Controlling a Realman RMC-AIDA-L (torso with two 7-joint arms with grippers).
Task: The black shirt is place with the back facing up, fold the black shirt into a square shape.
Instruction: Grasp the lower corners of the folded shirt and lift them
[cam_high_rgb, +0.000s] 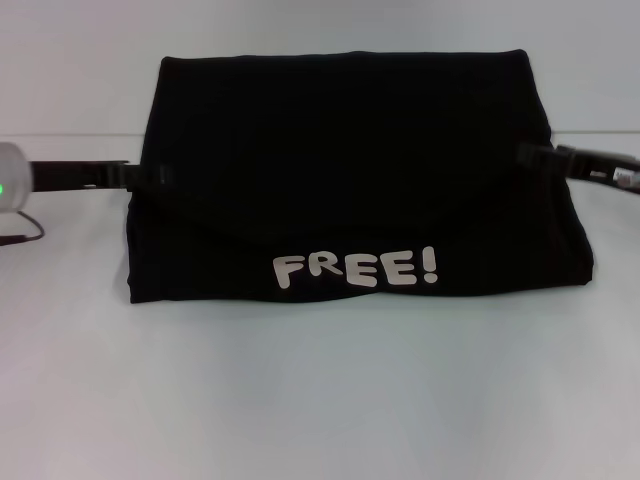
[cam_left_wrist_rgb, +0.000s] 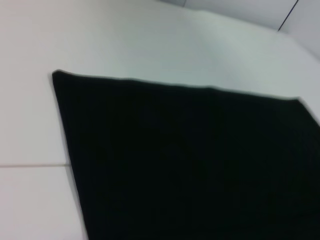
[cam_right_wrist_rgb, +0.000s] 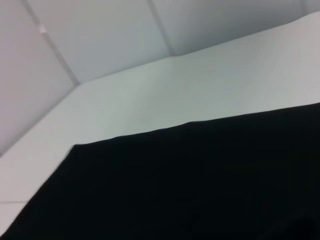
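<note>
The black shirt (cam_high_rgb: 350, 170) lies on the white table as a wide folded block. White lettering "FREE!" (cam_high_rgb: 355, 269) shows along its near edge, and a curved fold line runs across the top layer. My left gripper (cam_high_rgb: 150, 176) is at the shirt's left side edge and my right gripper (cam_high_rgb: 530, 157) at its right side edge, both open above the cloth. The left wrist view shows a flat sheet of the shirt (cam_left_wrist_rgb: 190, 165) with one corner on the table. In the right wrist view the shirt (cam_right_wrist_rgb: 190, 185) fills the lower half.
The white table (cam_high_rgb: 320, 400) extends in front of the shirt and behind it to a pale wall. The left arm's white wrist with a green light (cam_high_rgb: 8, 180) and a thin cable (cam_high_rgb: 25, 235) sit at the far left.
</note>
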